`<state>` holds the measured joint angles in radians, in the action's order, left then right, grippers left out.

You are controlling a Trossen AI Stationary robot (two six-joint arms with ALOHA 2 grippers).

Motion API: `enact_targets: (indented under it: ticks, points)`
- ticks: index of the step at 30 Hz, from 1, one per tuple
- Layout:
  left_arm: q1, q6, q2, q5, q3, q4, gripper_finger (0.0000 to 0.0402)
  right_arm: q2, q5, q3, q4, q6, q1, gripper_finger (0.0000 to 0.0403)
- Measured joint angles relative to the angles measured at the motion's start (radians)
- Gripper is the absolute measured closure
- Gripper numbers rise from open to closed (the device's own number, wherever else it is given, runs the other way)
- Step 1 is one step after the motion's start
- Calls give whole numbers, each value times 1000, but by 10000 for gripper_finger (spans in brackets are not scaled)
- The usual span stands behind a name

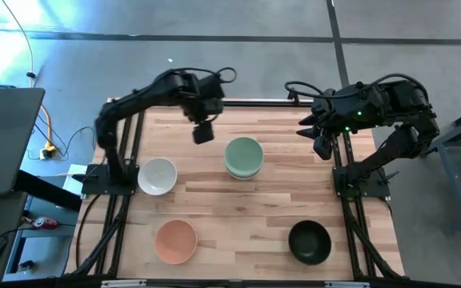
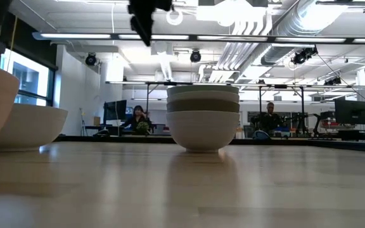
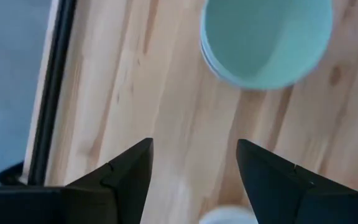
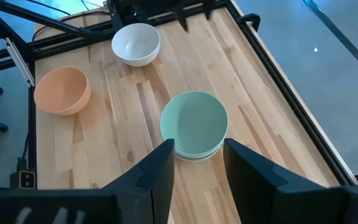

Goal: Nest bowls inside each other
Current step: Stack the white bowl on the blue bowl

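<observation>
Nested stack [image 1: 243, 158] sits near the bench's middle, toward the far edge: mint green bowl [image 4: 194, 122] on top, pale rims below it. The low view shows an olive-grey band [image 2: 203, 105] between the top rim and the white bottom bowl [image 2: 203, 130]; the exact count of bowls in the stack is hard to read from the rims alone, probably four.

Three bowls stand single and apart on the bench [image 1: 238, 216]:
- white bowl [image 1: 158, 176], left side, near the left arm's base
- peach bowl [image 1: 175, 241], near-left corner
- black bowl [image 1: 309, 242], near-right corner

All upright, none touching another.

Left tool [image 1: 203, 133] hangs in the air just left of the stack, above bare bench, not touching any bowl. Its fingers [image 3: 123, 177] are spread apart with nothing between them; the left wrist view looks past them onto wood and the mint rim.

Right tool [image 1: 322, 138] hovers at the bench's right edge, far side, well clear of the stack. Its fingers [image 4: 160, 168] are parted and empty, with the mint bowl seen beyond them.

In the low view, two people sit at desks in the room far behind the bench.
</observation>
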<state>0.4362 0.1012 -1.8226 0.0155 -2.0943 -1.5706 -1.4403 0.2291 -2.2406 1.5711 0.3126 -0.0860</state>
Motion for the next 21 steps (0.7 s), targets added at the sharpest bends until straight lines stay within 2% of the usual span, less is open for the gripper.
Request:
enact_targets:
  ticks: [11,21]
  points:
    - [3,7,299,-1,441,0,183,0,-2,0,0,-4,0,274]
    - [27,9,411,22,748,0,183,0,-1,0,-4,14,0,274]
